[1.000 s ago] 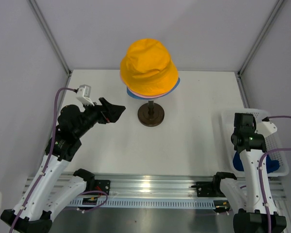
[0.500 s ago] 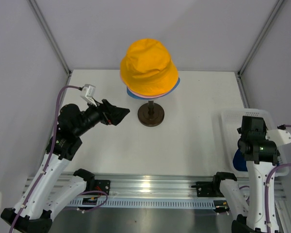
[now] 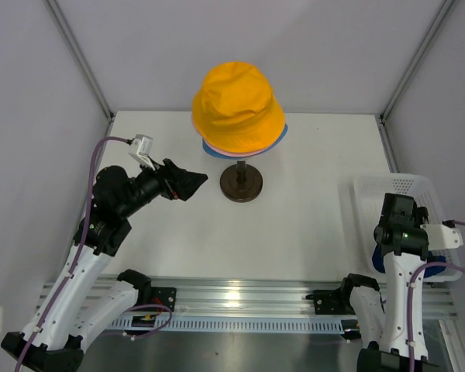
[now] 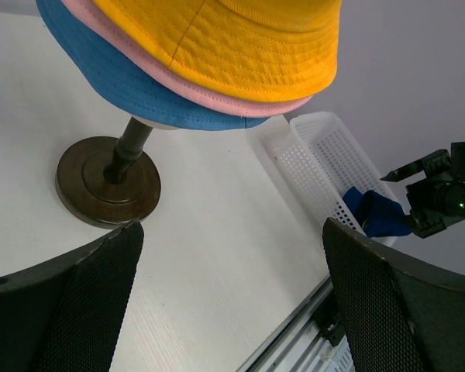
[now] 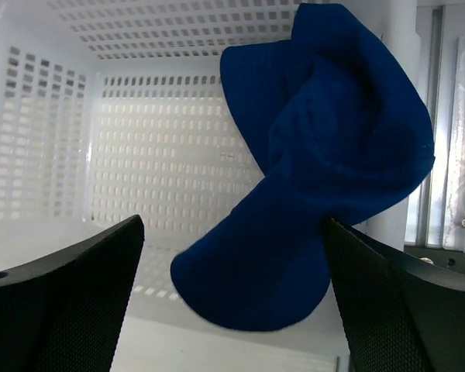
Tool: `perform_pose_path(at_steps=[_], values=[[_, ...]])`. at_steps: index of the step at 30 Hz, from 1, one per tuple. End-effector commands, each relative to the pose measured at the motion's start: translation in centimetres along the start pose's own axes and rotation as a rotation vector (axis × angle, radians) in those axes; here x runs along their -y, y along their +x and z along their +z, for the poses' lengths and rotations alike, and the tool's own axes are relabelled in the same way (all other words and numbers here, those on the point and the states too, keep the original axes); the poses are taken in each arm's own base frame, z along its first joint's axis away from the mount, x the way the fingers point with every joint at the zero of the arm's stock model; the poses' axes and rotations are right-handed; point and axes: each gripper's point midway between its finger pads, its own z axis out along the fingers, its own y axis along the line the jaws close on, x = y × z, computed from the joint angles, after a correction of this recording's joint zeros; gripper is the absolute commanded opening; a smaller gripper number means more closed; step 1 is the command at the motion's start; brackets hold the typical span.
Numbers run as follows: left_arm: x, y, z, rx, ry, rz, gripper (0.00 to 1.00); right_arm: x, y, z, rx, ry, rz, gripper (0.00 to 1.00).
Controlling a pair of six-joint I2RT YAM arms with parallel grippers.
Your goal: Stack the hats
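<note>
Three hats sit stacked on the head form at the back centre: a yellow-orange hat (image 3: 236, 105) (image 4: 232, 39) on top, a pink hat (image 3: 214, 146) (image 4: 217, 87) under it, and a light blue hat (image 3: 280, 136) (image 4: 116, 81) at the bottom. A navy blue hat (image 5: 325, 155) (image 4: 374, 214) (image 3: 380, 260) lies crumpled in the white basket (image 3: 399, 186) (image 5: 139, 155). My right gripper (image 5: 232, 223) hangs open just above the navy hat, whose lower fold lies between the jaws. My left gripper (image 3: 192, 180) (image 4: 231, 229) is open and empty, left of the stand.
The stand's dark brown round base (image 3: 242, 184) (image 4: 108, 182) rests on the white table (image 3: 294, 225), just right of my left gripper. The basket stands at the table's right edge. Grey walls enclose the back and sides, and a metal rail (image 3: 240, 298) runs along the near edge.
My right arm has shifted over the basket toward the near edge. My left gripper moved slightly toward the stand, then held still.
</note>
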Motion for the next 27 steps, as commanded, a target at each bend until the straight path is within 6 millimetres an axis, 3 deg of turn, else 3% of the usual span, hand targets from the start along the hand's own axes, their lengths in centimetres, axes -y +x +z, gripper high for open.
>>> perform_pose_path(at_steps=[1,3,6,7,8,9,11,13,14,15,17,18,20,21,23,27], values=[[0.3,0.0,0.2,0.004,0.024,0.028,1.0,-1.0,-1.6,1.9,0.062,0.001,0.125,0.97],[0.2,0.0,0.2,0.007,0.02,0.03,0.99,-0.8,-0.1,2.9,0.003,-0.002,0.098,0.91],[0.2,-0.1,0.2,0.007,0.022,0.029,1.0,-1.1,0.4,3.3,-0.007,-0.01,0.087,0.61],[0.3,-0.2,0.2,0.008,0.026,0.028,0.99,-1.3,0.2,3.4,-0.001,-0.015,0.086,0.24],[0.5,-0.1,0.3,0.004,0.036,0.029,1.0,-1.4,-0.2,3.3,0.013,-0.018,0.084,0.07],[0.7,0.0,0.3,-0.002,0.046,0.028,1.0,-1.6,-0.4,3.2,0.019,-0.029,0.053,0.03],[1.2,0.1,0.2,-0.01,0.069,0.029,1.0,-3.1,-1.2,2.6,0.026,-0.11,0.041,0.0],[1.9,0.1,0.1,-0.015,0.091,0.039,1.0,-5.3,-3.2,0.9,0.052,-0.219,0.015,0.0],[2.2,0.0,0.0,-0.015,0.1,0.043,0.99,-6.9,-3.6,-0.3,0.035,-0.315,0.003,0.0],[2.6,0.3,0.0,-0.022,0.108,0.041,1.0,-8.8,-5.5,-2.0,0.074,-0.41,0.005,0.0],[3.5,-0.1,-0.3,-0.014,0.135,0.04,1.0,-10.7,-6.7,-4.2,0.076,-0.516,-0.045,0.0],[4.5,-0.1,-0.4,-0.014,0.17,0.032,1.0,-11.7,-8.6,-6.3,0.104,-0.579,-0.03,0.0],[5.9,-0.4,-0.5,-0.007,0.218,0.026,0.99,-13.3,-9.6,-8.7,0.111,-0.694,-0.068,0.0],[7.0,-0.8,-0.5,0.007,0.25,0.01,0.99,-14.4,-11.2,-10.8,0.141,-0.773,-0.055,0.0],[8.3,-1.3,-0.3,0.019,0.291,-0.001,1.0,-16.1,-11.6,-13.5,0.122,-0.901,-0.08,0.0],[12.7,-3.1,1.3,0.028,0.407,-0.022,0.99,-20.9,-12.0,-18.4,0.057,-1.177,-0.114,0.0]])
